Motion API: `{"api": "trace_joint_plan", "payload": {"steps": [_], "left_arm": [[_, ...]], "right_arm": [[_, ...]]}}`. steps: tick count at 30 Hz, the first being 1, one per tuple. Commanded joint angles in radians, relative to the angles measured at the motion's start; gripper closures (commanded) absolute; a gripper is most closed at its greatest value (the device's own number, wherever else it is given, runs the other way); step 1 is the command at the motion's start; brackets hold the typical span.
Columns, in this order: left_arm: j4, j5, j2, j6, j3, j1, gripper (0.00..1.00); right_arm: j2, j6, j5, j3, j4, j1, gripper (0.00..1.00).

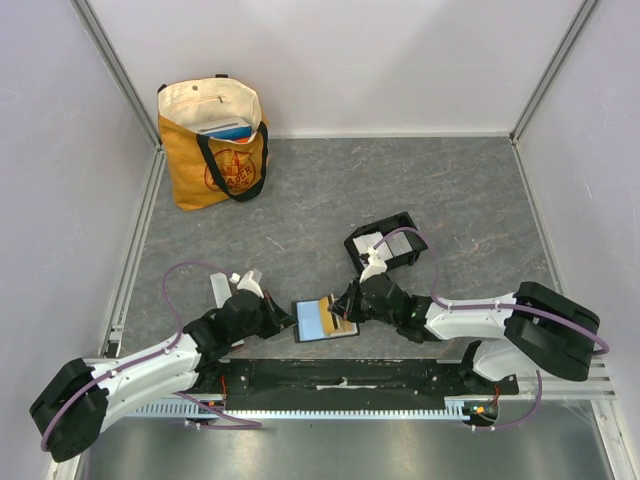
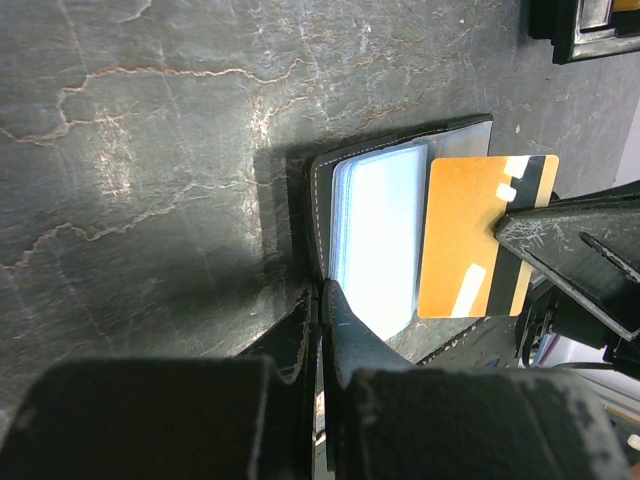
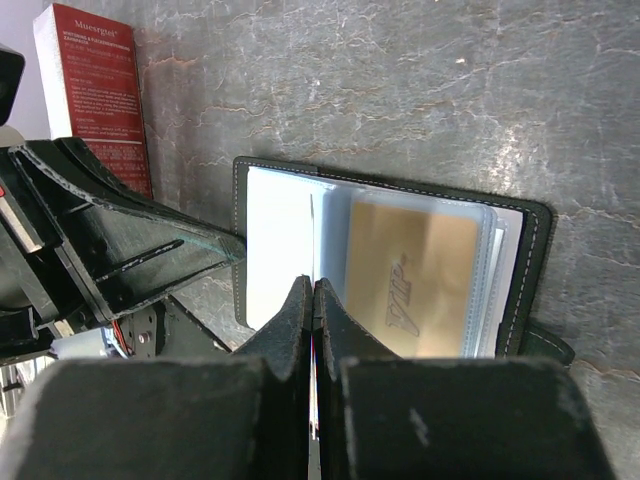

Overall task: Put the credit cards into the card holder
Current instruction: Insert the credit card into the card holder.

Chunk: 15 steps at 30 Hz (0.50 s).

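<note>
- The grey stone-look desk [image 1: 450,190] carries everything.
- An orange tote bag [image 1: 205,165] stands way back in the left corner, well apart from the rest.
- The card holder, the open black wallet [image 1: 312,322], lies flat near the front edge, roughly mid-desk, with its pale clear sleeves facing up.
- The little black tray sits just behind the wallet and a bit to the right. There's pale stuff in it that's too small to make out.
- The left gripper [image 2: 322,295] is closed tight, with its tips right at the wallet's edge. I can't tell if it's actually pinching the cover or just touching it.
- A red box [image 3: 95,95] sits on the desk just beside the left gripper.
- The right gripper [image 3: 313,290] is clamped on the edge of the orange-gold card [image 2: 470,235]. The card's stripe side is showing and it's right up against the wallet's sleeves, so it's not in the black tray.
- The right wrist view also shows a gold "VIP" face under one sleeve. Whether that's the same card, no idea.
</note>
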<state>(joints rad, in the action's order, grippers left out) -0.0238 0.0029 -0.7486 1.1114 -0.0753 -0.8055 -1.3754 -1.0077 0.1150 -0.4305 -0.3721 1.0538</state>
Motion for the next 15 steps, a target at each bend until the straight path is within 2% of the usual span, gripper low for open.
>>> {"api": "trace_joint_plan", "payload": {"steps": [1, 6, 15], "left_arm": [[0.001, -0.007, 0.005, 0.016, 0.008, -0.001, 0.98], [0.001, -0.007, 0.002, 0.016, 0.008, -0.003, 0.98], [-0.001, -0.007, 0.000, 0.016, 0.006, -0.004, 0.98]], "right_arm": [[-0.008, -0.041, 0.032, 0.027, -0.073, -0.008, 1.00], [0.016, -0.051, 0.060, 0.048, -0.074, -0.017, 1.00], [-0.027, -0.054, 0.014, 0.056, -0.137, -0.021, 1.00]]}}
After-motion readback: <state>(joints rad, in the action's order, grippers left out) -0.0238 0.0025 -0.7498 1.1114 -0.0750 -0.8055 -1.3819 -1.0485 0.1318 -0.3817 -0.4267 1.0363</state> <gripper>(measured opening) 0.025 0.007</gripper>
